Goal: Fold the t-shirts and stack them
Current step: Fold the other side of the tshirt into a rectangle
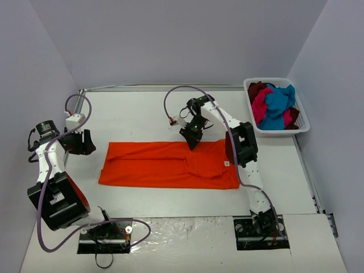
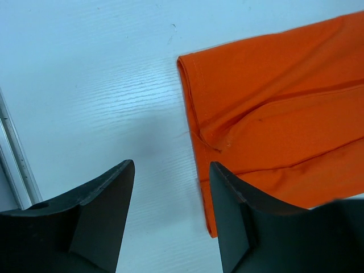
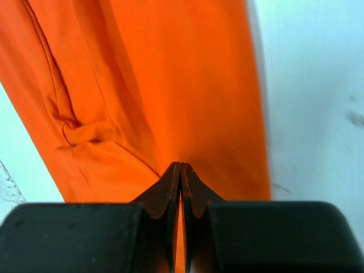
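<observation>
A bright orange t-shirt (image 1: pixel 170 165) lies folded into a long flat strip across the middle of the table, with a small white tag (image 1: pixel 226 164) near its right end. My right gripper (image 1: pixel 192 139) is at the strip's far edge near the middle. In the right wrist view the right gripper (image 3: pixel 181 165) is shut with nothing between its fingers. My left gripper (image 1: pixel 85 142) hovers just left of the shirt's left end. In the left wrist view the left gripper (image 2: pixel 170 165) is open and empty beside the shirt's end (image 2: pixel 284 114).
A white plastic basket (image 1: pixel 301 128) stands at the back right. It holds a teal-blue shirt (image 1: pixel 278 102), a magenta-pink one (image 1: pixel 260 105) and a dark red one (image 1: pixel 257 89), all crumpled. Walls close in the table on the left, back and right.
</observation>
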Action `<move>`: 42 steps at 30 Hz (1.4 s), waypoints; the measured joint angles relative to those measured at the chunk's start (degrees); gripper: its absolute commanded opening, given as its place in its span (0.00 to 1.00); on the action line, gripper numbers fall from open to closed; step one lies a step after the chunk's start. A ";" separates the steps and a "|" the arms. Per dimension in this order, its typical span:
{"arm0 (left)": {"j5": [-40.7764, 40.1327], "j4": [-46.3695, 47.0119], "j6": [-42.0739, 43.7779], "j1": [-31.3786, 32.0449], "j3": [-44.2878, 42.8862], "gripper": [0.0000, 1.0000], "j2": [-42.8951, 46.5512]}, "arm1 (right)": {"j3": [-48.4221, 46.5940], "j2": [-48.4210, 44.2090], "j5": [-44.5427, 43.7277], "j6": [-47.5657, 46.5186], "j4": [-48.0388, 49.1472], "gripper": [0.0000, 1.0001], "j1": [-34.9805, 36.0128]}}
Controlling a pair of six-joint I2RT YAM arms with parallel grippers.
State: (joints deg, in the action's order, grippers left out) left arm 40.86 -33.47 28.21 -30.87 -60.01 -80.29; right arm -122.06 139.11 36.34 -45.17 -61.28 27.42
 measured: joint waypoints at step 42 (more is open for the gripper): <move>1.64 -0.59 -2.78 0.00 3.50 0.59 5.57 | -2.60 -1.16 -6.36 4.39 1.86 0.14 13.00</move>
State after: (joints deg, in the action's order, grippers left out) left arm 42.50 -34.06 25.43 -30.87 -56.51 -74.72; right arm -124.66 137.95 29.98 -40.77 -59.42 40.42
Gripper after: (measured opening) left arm 0.582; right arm 0.115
